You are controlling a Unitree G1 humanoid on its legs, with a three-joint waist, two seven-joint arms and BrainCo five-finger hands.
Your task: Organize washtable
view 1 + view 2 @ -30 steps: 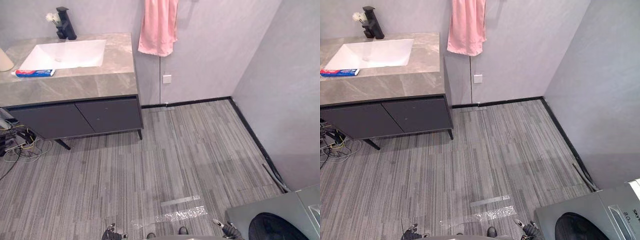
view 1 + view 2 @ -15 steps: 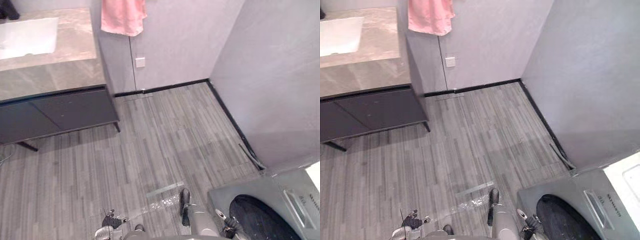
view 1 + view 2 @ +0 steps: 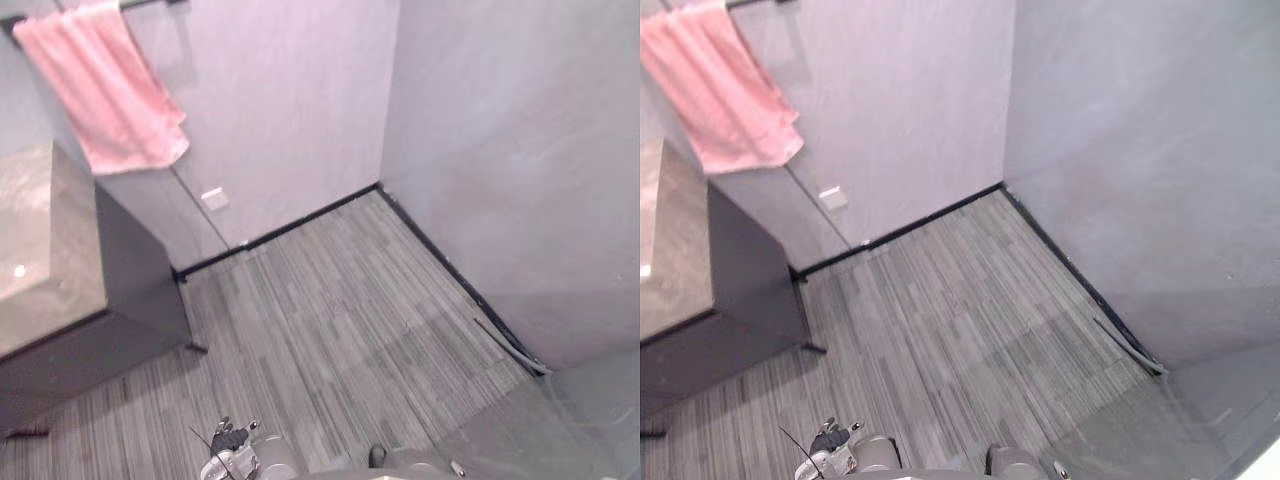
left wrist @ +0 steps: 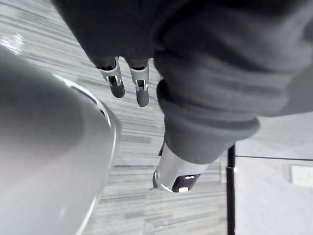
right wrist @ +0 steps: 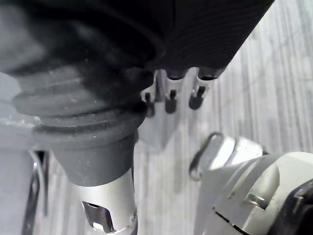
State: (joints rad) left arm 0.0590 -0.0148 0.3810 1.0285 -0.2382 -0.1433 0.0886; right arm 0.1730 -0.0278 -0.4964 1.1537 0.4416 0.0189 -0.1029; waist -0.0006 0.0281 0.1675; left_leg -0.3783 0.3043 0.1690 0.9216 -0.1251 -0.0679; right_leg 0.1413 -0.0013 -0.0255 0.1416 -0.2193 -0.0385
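Observation:
The washtable (image 3: 45,255), a grey marbled top on a dark cabinet, stands at the far left with only its right end in view. A pink towel (image 3: 110,90) hangs on the wall above and beside it. My left hand (image 3: 228,440) hangs low at the bottom edge, over the floor. In its wrist view the fingers (image 4: 141,85) point down at a slant and hold nothing. My right hand (image 5: 170,95) hangs over the striped floor as well, its fingers relaxed and empty, the thumb (image 5: 110,215) apart from them.
A white wall socket (image 3: 212,198) sits low on the wall right of the cabinet. Black skirting runs along both walls, which meet in a corner ahead. A thin hose (image 3: 510,350) lies along the right wall. A grey washing machine top (image 3: 570,430) fills the lower right.
The camera has swung to the right: the sink, the tap and the toothpaste tube have left the picture, and the corner of the room has come to the middle. Both hands still hang low.

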